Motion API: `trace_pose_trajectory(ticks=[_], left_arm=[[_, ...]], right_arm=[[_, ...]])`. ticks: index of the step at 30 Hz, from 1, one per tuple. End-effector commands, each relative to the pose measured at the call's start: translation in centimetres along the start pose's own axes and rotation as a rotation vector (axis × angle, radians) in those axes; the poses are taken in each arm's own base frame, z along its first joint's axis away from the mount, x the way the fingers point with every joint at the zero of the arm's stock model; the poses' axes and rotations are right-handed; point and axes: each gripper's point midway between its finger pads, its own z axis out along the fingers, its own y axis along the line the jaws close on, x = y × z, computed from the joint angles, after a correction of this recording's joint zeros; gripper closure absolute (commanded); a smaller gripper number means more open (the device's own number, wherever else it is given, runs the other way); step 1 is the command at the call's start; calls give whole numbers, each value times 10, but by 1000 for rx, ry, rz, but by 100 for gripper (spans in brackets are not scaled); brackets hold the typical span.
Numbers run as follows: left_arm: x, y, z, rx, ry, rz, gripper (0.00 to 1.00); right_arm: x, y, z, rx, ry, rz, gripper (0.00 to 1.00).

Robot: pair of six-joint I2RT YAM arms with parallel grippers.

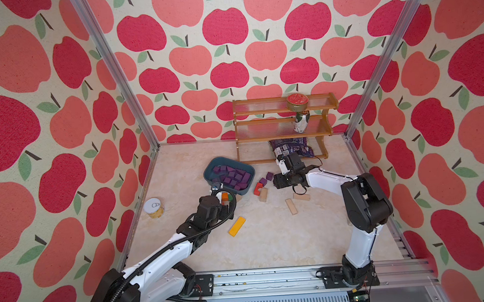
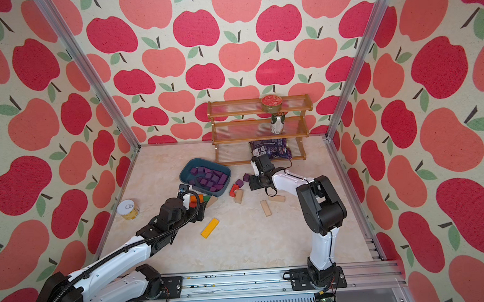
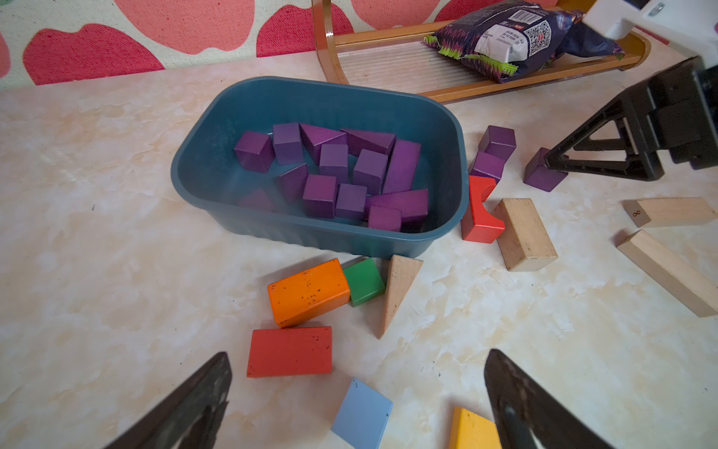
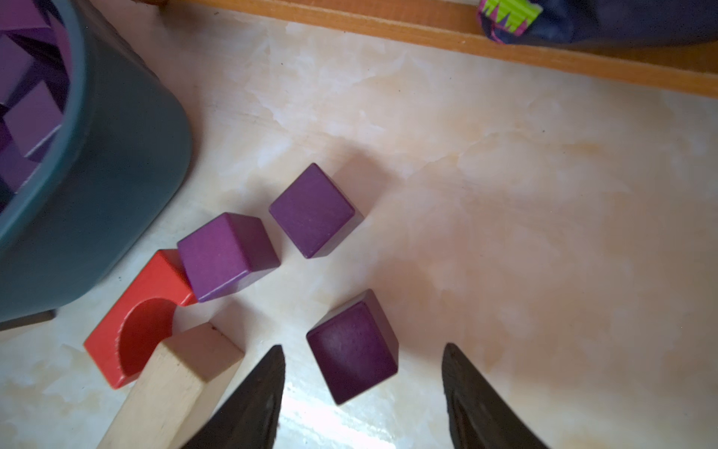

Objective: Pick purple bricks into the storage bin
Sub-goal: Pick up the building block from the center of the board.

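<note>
Had right gripper [image 4: 362,348] fingers apart round purple brick [image 4: 351,350]. Had left gripper [image 3: 357,353] fingers wide apart near bin [image 3: 330,237].

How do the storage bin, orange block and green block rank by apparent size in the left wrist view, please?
Largest: storage bin.
Then: orange block.
Smallest: green block; it lies right beside the orange block, so nearness hardly matters.

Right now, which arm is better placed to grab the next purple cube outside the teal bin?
Right. Its open jaws flank a small dark-purple wooden cube near the teal plastic bin. The left jaws hang over a red rectangular wooden block, farther from it.
</note>
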Motion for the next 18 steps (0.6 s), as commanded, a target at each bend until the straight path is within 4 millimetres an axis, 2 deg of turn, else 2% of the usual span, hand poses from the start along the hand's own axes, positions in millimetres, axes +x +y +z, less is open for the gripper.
trace_pose_trajectory(ticks=[1,8,18], left_arm=[[-1,2,-1,-2,-9,-19,1],[0,3,-1,-5,-13,-24,1],[0,3,0,-9,-6,-24,1]], right_arm=[[0,0,6,26,25,-15,36],[-6,-1,9,38,22,-13,38],[-1,-3,14,51,47,-41,47]])
